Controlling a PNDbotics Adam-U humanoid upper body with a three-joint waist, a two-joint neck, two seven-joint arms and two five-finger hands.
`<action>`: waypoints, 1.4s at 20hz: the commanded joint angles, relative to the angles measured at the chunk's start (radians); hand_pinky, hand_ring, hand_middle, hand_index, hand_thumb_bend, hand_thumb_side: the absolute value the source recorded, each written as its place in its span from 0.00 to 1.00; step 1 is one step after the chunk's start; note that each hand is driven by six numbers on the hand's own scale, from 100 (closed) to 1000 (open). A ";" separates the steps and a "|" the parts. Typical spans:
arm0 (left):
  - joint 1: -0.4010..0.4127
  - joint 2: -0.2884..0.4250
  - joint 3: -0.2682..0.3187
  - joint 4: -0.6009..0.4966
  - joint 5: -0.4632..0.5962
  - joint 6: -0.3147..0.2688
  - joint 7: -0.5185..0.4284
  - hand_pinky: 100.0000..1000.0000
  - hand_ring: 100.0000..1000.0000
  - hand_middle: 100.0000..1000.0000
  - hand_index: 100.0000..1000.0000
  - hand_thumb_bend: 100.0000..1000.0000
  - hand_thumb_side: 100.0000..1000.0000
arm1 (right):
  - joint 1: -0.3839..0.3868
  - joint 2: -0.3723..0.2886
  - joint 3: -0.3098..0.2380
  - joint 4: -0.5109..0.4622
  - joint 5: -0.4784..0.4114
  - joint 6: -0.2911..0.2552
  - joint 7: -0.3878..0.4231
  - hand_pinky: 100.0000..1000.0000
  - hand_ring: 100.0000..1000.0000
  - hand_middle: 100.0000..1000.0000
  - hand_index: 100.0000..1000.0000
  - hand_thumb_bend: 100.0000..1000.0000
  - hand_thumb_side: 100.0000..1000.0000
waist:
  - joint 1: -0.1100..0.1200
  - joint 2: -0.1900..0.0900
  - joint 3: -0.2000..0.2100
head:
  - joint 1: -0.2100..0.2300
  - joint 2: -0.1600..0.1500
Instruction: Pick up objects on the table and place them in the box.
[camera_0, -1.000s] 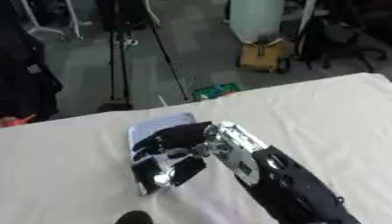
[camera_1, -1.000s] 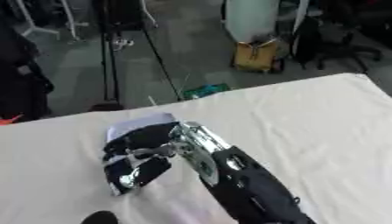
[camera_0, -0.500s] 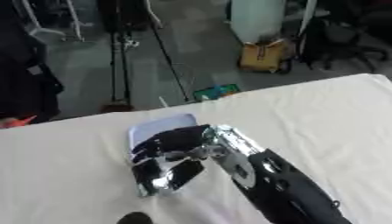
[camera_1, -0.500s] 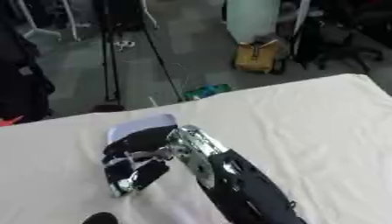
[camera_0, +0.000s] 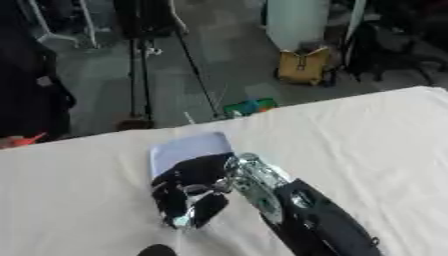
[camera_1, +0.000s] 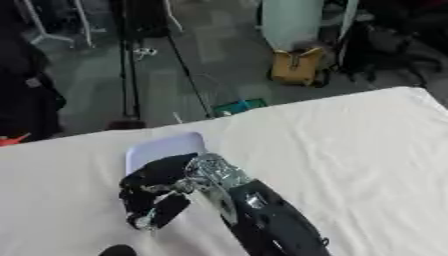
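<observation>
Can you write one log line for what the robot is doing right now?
right hand: over pale box, fingers curled | table: white cloth | box: on table

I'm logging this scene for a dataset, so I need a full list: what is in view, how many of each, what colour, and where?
shallow open box: one, pale lavender-white, on the table near its far edge, partly under the right hand
table: one, covered in cream cloth, fills the lower part of the view
yellow bag: one, on the grey floor beyond the table
green item: one, green with some blue, on the floor just past the table edge
tripod: one, black, standing on the floor at the far left
dark rounded shape: one, black, at the bottom edge; cannot tell what it is
right hand: one, black and silver, fingers curled, over the near end of the box
</observation>
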 joint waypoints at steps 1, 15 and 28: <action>-0.012 0.009 0.003 -0.014 0.003 -0.001 -0.003 1.00 1.00 1.00 0.89 0.00 1.00 | -0.020 -0.017 0.005 -0.003 0.036 -0.316 0.292 1.00 1.00 1.00 1.00 0.12 0.97 | -0.004 -0.016 0.004 | 0.007 -0.018; -0.017 0.006 0.003 -0.014 0.007 -0.002 -0.005 1.00 1.00 1.00 0.89 0.00 1.00 | -0.006 -0.020 0.013 0.025 0.154 -0.316 0.173 1.00 1.00 1.00 1.00 0.16 0.93 | -0.004 -0.013 0.003 | 0.018 -0.037; -0.014 0.006 0.006 -0.014 0.007 0.000 -0.004 1.00 1.00 1.00 0.89 0.00 1.00 | 0.015 -0.012 0.024 0.055 0.152 -0.316 0.146 1.00 1.00 1.00 1.00 0.13 0.91 | -0.002 -0.016 0.000 | 0.017 -0.011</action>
